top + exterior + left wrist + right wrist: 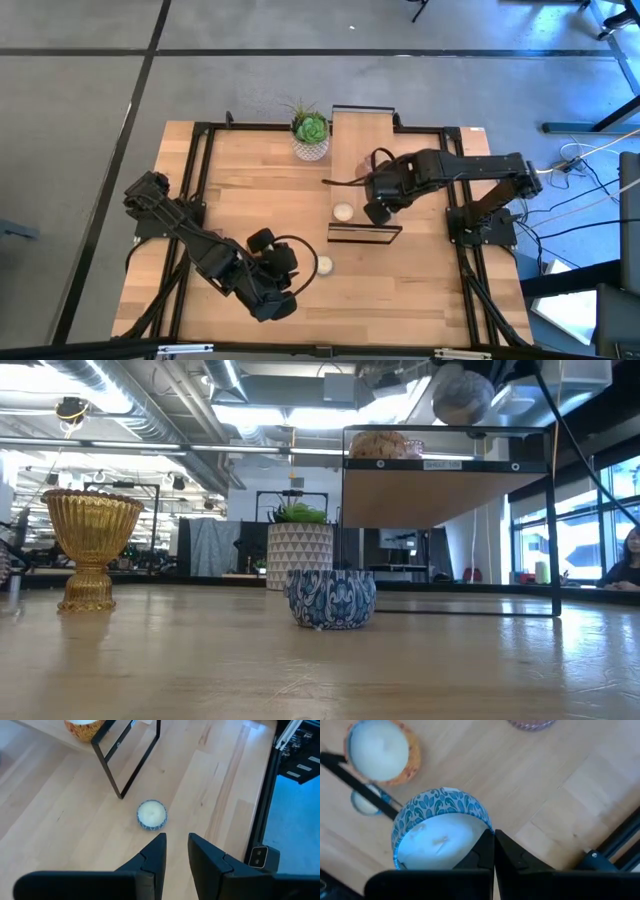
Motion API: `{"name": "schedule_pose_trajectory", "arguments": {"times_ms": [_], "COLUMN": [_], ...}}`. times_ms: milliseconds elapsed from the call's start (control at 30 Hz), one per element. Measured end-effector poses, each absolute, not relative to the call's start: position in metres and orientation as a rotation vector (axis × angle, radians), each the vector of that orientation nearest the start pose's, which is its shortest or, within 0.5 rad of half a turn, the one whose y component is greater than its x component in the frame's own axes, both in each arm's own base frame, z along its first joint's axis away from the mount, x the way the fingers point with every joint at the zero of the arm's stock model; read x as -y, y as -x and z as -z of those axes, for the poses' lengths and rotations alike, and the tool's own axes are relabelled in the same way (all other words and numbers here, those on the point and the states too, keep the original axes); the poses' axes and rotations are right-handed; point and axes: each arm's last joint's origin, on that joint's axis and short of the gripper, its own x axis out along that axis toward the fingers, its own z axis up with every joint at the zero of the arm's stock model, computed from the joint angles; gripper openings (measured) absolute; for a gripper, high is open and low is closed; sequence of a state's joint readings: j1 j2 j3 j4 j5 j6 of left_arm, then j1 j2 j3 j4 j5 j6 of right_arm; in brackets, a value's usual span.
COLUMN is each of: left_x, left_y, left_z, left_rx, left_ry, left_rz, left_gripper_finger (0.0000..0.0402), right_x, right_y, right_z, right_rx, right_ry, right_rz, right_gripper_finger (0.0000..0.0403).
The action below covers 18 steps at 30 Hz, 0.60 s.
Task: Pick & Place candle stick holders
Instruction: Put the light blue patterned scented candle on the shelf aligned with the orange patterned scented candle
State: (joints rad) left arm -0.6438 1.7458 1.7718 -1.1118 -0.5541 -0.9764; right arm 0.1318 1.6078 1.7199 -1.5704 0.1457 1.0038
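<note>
Hovering my right tool (494,842), shut on the blue-patterned candle bowl's (440,827) rim; amber glass goblet-shaped holder (90,545) stands upright on the worktop (450,660), well apart; left tool (176,845) slightly open, empty

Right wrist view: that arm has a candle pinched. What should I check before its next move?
1. Grip: right gripper shut on the rim of the blue patterned candle. Ok.
2. Landing spot: orange candle already sits on the shelf; whether there is free room below the held one, cannot tell.
3. Left gripper: open, empty, over the table near the second blue candle. Ok.
4. Gold goblet holder: upright, well off to the side. Ok.
</note>
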Motion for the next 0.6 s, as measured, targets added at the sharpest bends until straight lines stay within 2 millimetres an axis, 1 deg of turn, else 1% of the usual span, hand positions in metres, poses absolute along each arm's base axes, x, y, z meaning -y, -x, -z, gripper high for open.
{"name": "schedule_pose_trajectory", "arguments": {"times_ms": [100, 367, 600], "left_x": [0.199, 0.202, 0.207], "left_y": [-0.291, -0.289, -0.286], "left_z": [-0.348, -0.348, -0.348], "left_rx": [-0.820, -0.820, -0.816], "left_ry": [0.297, 0.300, 0.313], "left_rz": [-0.344, -0.338, -0.330], "left_gripper_finger": [0.0074, 0.0074, 0.0074], "right_x": [-0.032, -0.033, -0.028], "right_y": [-0.280, -0.299, -0.304], "right_z": [-0.354, -0.333, -0.328], "right_rx": [-1.287, -1.372, -1.388], "right_ry": [-0.620, -0.627, -0.669], "right_rz": [0.744, 0.772, 0.800], "right_gripper_finger": [0.0000, 0.0000, 0.0000]}}
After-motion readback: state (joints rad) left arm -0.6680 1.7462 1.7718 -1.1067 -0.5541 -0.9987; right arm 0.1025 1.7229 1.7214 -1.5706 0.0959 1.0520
